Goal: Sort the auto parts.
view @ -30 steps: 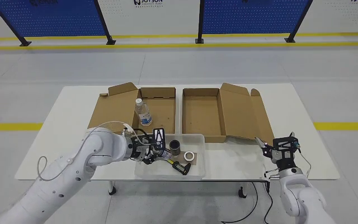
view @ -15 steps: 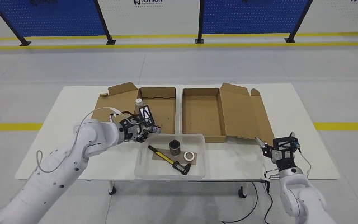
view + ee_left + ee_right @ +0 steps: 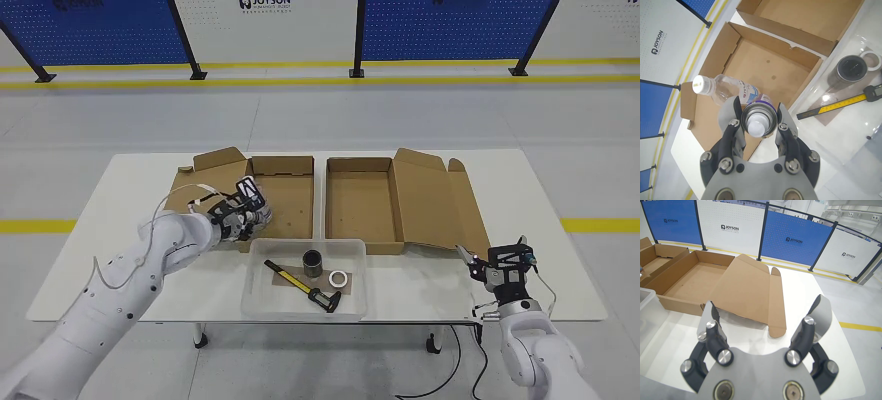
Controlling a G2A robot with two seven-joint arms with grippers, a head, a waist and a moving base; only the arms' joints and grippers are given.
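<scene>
My left gripper point(image 3: 758, 106) is shut on a purple-labelled spray can point(image 3: 758, 117) with a white nozzle. It holds the can over the near corner of the left cardboard box point(image 3: 768, 64), right beside a clear plastic bottle point(image 3: 725, 89) standing in that box. In the top view this gripper point(image 3: 244, 205) is at the box's point(image 3: 288, 195) front left. A clear bin point(image 3: 352, 244) holds a black cylinder point(image 3: 313, 263), a tape ring point(image 3: 340, 278) and a yellow caliper point(image 3: 300, 285). My right gripper point(image 3: 765, 303) is open with nothing in it, at the table's front right point(image 3: 498, 264).
A second open cardboard box point(image 3: 360, 205) lies right of the first, its lid flap point(image 3: 745, 294) spread toward my right gripper. Bare white tabletop point(image 3: 120, 230) runs along the left end and the front right corner.
My left arm has carried the spray can from over the clear bin back and left to the left box, beside the bottle. The right arm has not moved.
</scene>
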